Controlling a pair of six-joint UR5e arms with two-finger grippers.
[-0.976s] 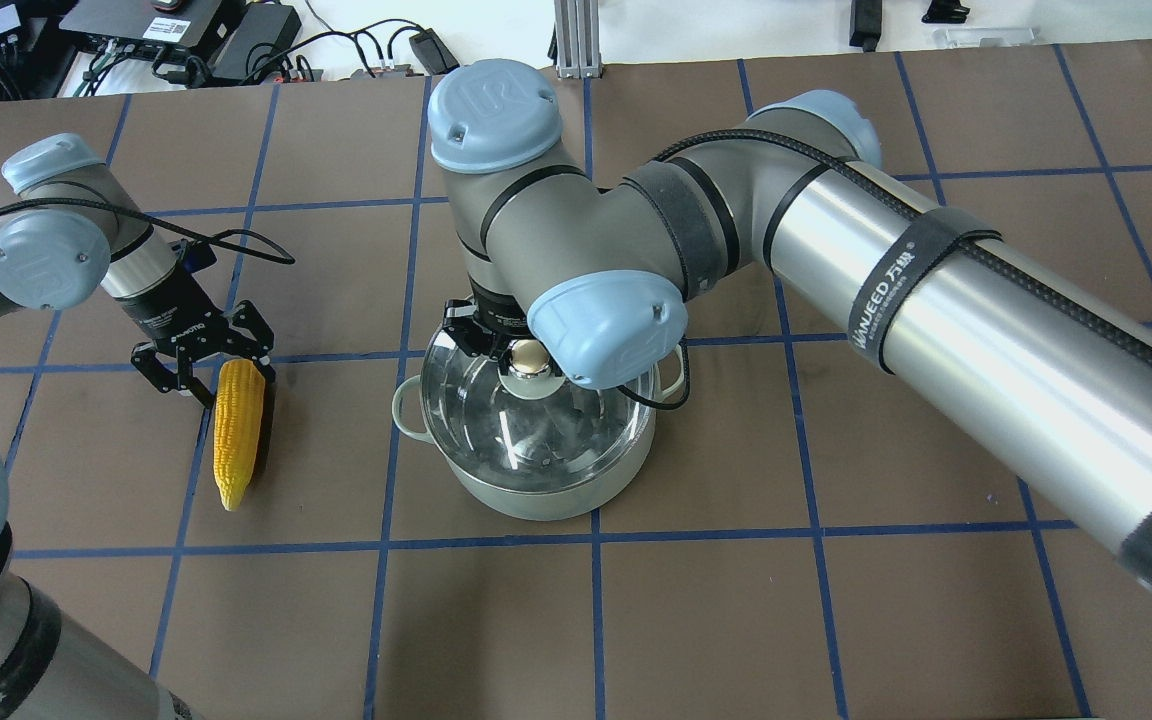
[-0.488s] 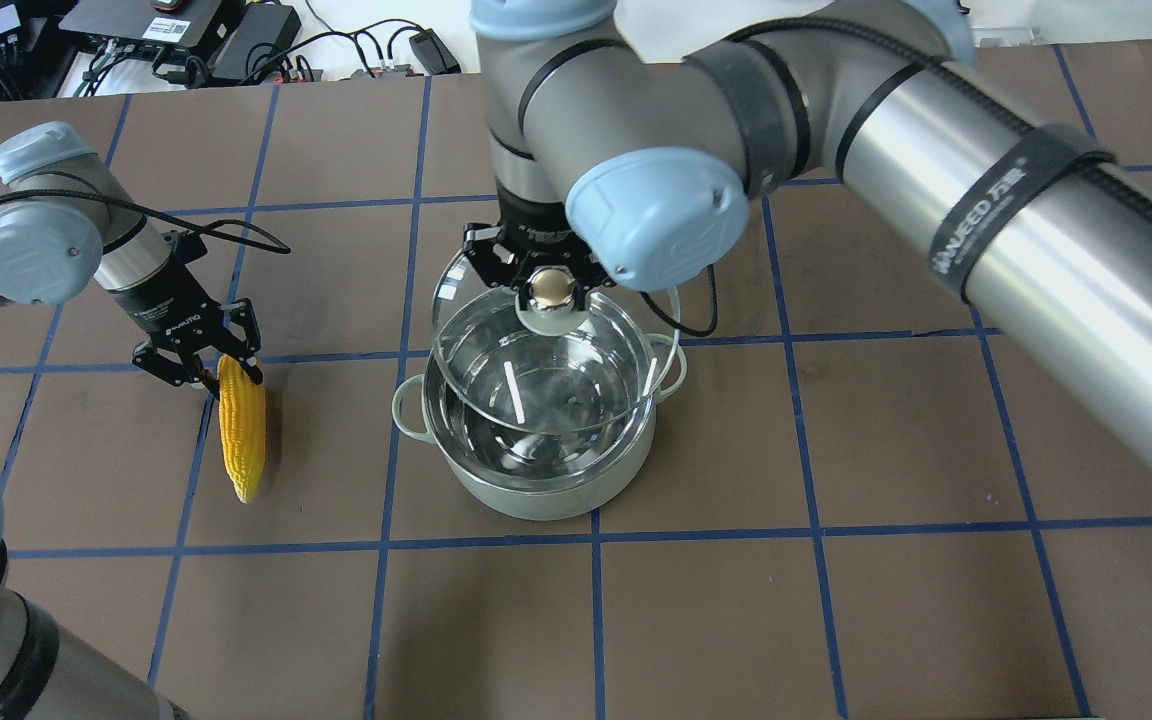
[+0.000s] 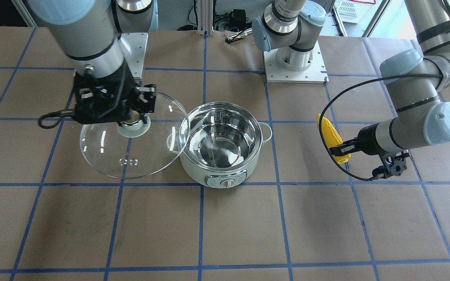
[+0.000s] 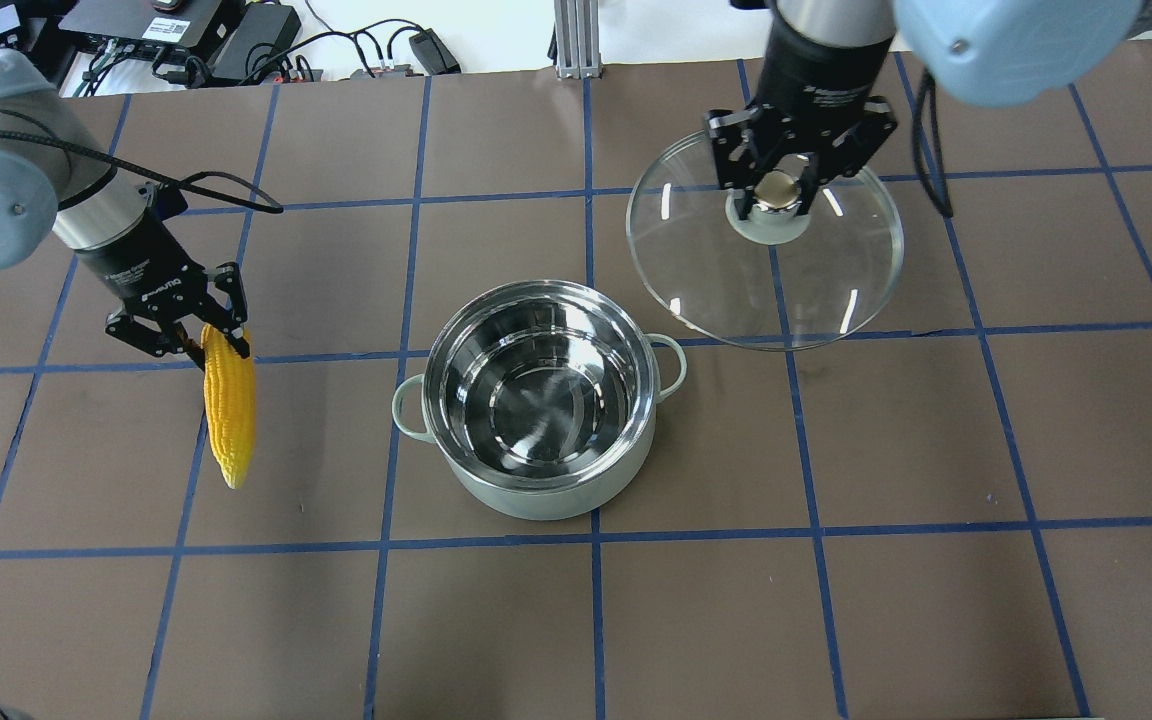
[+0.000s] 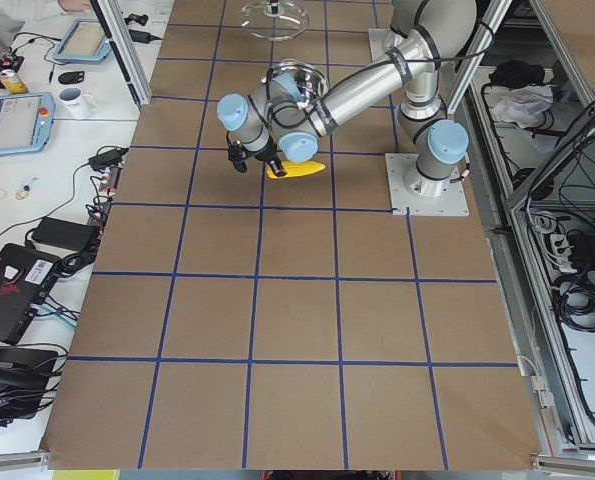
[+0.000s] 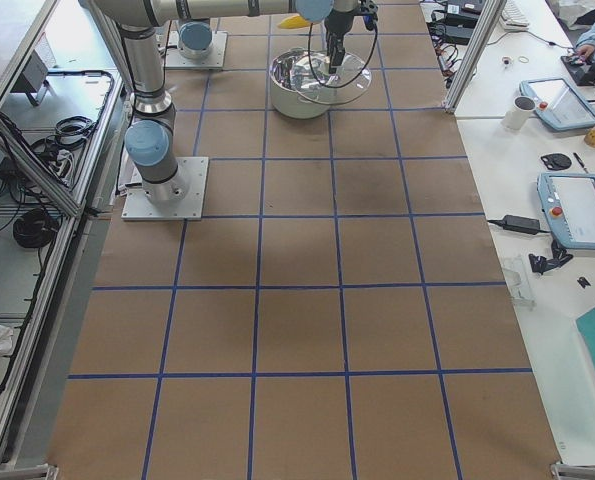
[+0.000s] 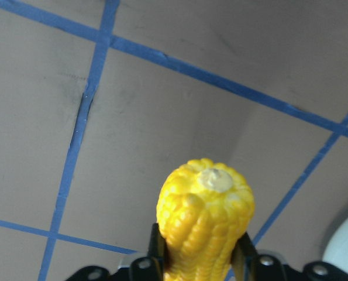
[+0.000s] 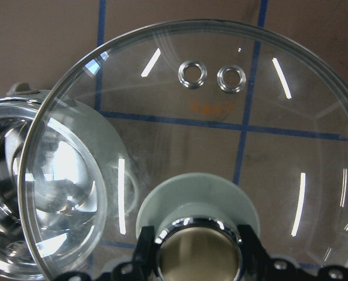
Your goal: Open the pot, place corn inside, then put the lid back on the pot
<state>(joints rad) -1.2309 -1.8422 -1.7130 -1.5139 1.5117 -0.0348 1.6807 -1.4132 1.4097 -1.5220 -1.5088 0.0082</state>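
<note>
**Pot open, lid and corn each held**

The pot [image 4: 546,500] stands uncovered at the centre of the worktop [image 4: 836,600], with only bare steel showing inside. At upper right, the right hand [image 4: 781,190] is clamped on the knob of the lid [image 4: 816,290]. At left, the left hand [image 4: 191,335] pinches the corn [image 4: 229,410] by its thick end.
</note>
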